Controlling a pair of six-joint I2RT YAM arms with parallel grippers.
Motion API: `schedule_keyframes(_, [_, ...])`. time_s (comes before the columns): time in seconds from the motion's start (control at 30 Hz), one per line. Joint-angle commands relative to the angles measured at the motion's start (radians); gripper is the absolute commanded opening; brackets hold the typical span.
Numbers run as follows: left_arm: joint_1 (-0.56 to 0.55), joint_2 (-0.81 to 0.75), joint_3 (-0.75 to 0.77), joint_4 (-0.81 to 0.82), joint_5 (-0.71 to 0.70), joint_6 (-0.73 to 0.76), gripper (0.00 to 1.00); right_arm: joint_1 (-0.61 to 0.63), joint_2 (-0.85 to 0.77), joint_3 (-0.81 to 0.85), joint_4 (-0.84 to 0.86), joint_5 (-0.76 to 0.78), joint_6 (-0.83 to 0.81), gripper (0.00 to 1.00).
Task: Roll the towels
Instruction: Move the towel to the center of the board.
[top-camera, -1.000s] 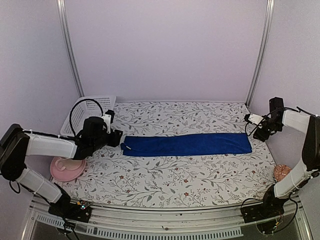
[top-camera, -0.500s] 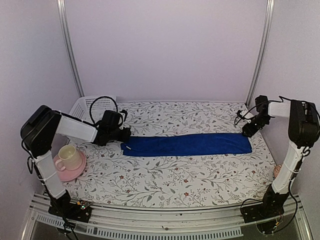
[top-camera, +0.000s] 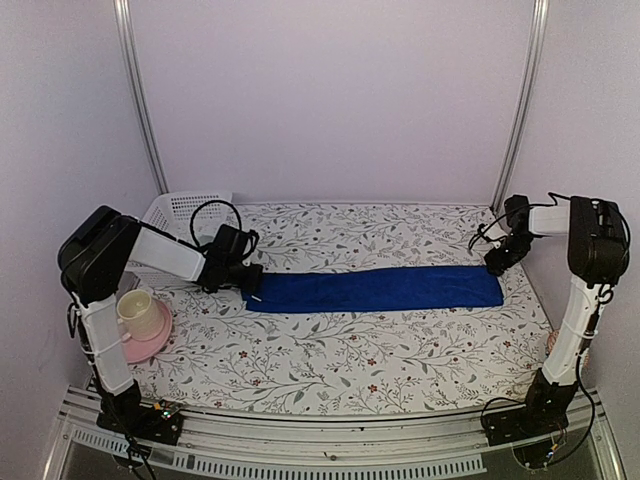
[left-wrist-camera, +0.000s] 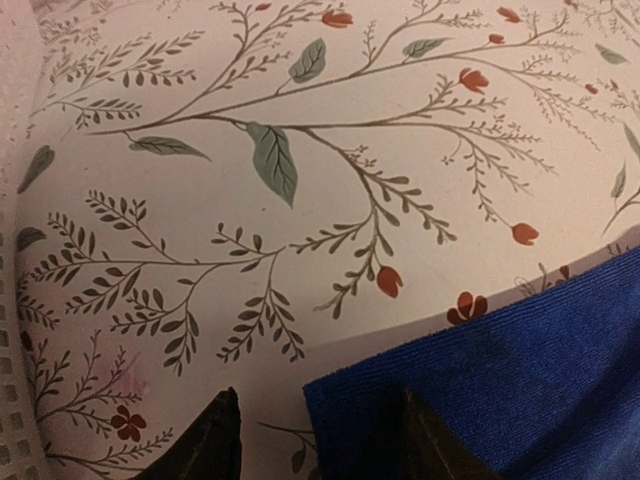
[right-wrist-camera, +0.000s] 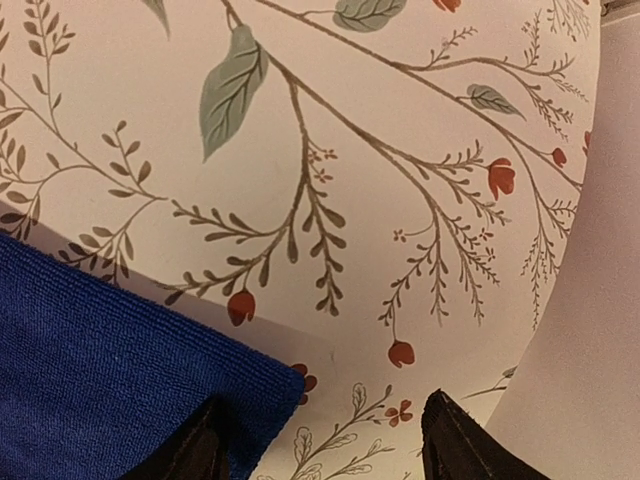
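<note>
Both reach out low; left gripper (left-wrist-camera: 318, 402) and right gripper (right-wrist-camera: 325, 400) gape astride opposite blue towel (top-camera: 375, 288) corners.

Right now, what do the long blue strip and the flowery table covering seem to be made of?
Blue towel: soft matte cloth, probably microfibre or terry; close up, fine ribbed rows show. Floral table cover: smooth, flat printed sheet, perhaps vinyl or paper; no weave visible.

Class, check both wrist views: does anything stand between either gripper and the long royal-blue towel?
Nothing visible does. The left gripper, jaws open, straddles the left corner of the long royal-blue cloth towel; the right gripper straddles its right corner, with only flower-printed tabletop around.
</note>
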Motion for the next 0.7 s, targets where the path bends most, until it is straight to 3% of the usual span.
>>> schedule_keyframes(0.0, [0.008,0.023,0.032,-0.042,-0.056,0.002,0.53,-0.003,0.058,0.025,0.043,0.090,0.018,0.67])
schedule_keyframes(0.4, [0.008,0.174,0.226,-0.118,-0.188,-0.019,0.58,0.002,0.180,0.127,0.058,0.191,0.010,0.67])
schedule_keyframes(0.67, [0.019,0.174,0.319,-0.113,-0.262,-0.055,0.63,0.016,0.181,0.188,0.050,0.213,0.007,0.74])
